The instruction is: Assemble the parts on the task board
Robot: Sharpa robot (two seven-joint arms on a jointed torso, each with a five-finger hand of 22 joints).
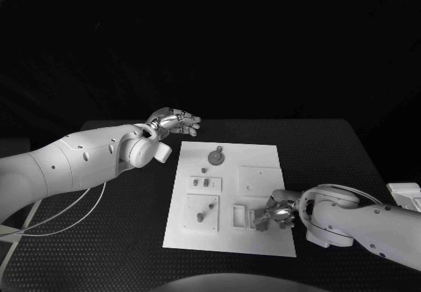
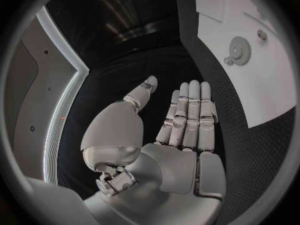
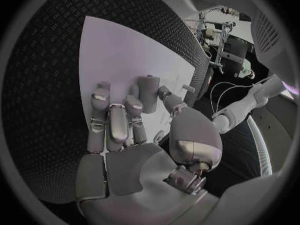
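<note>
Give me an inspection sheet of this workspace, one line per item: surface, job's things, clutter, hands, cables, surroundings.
Surface: black textured table.
Job's things: white task board lies mid-table; a gear-shaped part sits near its far end, small parts in the recessed plates.
Clutter: a pale object at the table's right edge, kind unclear.
Hands: left hand raised beyond the board's far left corner, fingers apart, holding nothing; right hand above the board's near right part, whether it grips a part is unclear.
Cables: white cables loop under the left arm.
Surroundings: dark backdrop.

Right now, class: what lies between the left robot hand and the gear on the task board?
In the head view, only bare black table and white task board separate the left robot hand from the gear.
</note>
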